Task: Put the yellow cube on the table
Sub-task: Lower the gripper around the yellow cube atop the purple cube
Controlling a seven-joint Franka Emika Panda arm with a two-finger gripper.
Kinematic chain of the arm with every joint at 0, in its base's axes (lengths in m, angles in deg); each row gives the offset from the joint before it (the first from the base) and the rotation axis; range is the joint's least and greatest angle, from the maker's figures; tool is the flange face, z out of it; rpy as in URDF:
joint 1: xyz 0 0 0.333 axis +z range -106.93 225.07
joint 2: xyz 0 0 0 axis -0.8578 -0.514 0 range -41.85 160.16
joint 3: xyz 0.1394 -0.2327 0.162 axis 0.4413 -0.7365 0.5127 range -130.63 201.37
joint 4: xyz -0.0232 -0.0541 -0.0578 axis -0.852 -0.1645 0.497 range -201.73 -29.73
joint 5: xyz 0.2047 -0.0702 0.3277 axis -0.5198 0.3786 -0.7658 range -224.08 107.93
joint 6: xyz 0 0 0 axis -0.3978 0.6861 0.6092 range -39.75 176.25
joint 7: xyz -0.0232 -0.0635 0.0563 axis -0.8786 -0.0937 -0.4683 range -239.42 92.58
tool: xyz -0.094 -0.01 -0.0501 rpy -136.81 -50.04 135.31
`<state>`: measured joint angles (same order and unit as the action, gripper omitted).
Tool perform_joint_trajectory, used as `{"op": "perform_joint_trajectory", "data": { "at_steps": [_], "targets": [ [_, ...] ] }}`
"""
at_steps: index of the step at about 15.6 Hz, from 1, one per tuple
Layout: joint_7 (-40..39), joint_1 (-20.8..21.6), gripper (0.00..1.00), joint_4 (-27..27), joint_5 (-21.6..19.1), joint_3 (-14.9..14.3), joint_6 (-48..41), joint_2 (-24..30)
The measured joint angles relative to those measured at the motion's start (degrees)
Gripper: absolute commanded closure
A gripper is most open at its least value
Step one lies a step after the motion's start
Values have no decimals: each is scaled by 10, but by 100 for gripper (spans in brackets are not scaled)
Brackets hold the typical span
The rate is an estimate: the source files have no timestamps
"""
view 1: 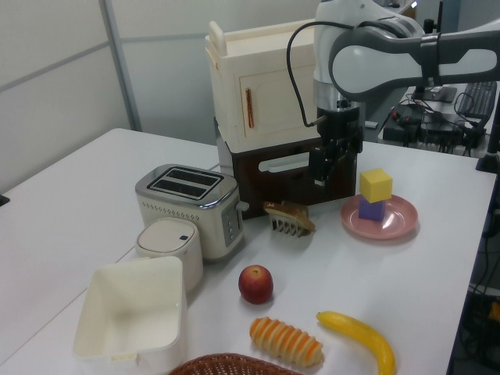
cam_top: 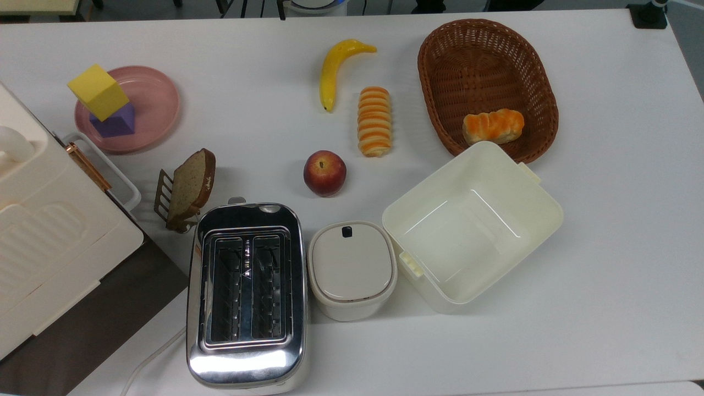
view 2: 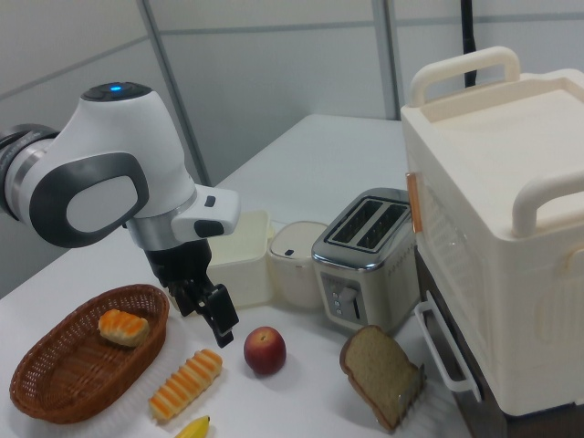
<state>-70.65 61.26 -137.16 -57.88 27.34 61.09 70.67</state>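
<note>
Jaws first: the gripper (view 1: 322,176) hangs with its two fingers apart and nothing between them. In the left view it's up in the air just off the left view's left of the pink plate (view 1: 399,224), not touching anything. In the right view the gripper (view 2: 215,325) points down at a slant. The yellow cube (cam_top: 98,91) is on that plate, but not straight on it: it's stacked on a purple cube (cam_top: 119,123) that sits on the plate's side at the top view's left. It's a plain matte bright yellow block with sharp edges and clean faces. In the top view it looks twisted a bit against the purple one and overhangs it toward the plate's rim. So it's still off the table (cam_top: 605,220). Going out from the plate in the top view: a bread slice (cam_top: 191,184) in a little rack is near, below and to the right. An apple (cam_top: 324,173) is further right, and a banana (cam_top: 336,67) is well off to the right.
</note>
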Motion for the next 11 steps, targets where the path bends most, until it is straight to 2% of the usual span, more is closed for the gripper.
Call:
{"op": "perform_joint_trajectory", "data": {
  "at_steps": [7, 11],
  "targets": [
    [1, -6, 0, 0, 0, 0, 0, 0],
    [8, -86, 0, -1, 0, -2, 31, -5]
  ]
}}
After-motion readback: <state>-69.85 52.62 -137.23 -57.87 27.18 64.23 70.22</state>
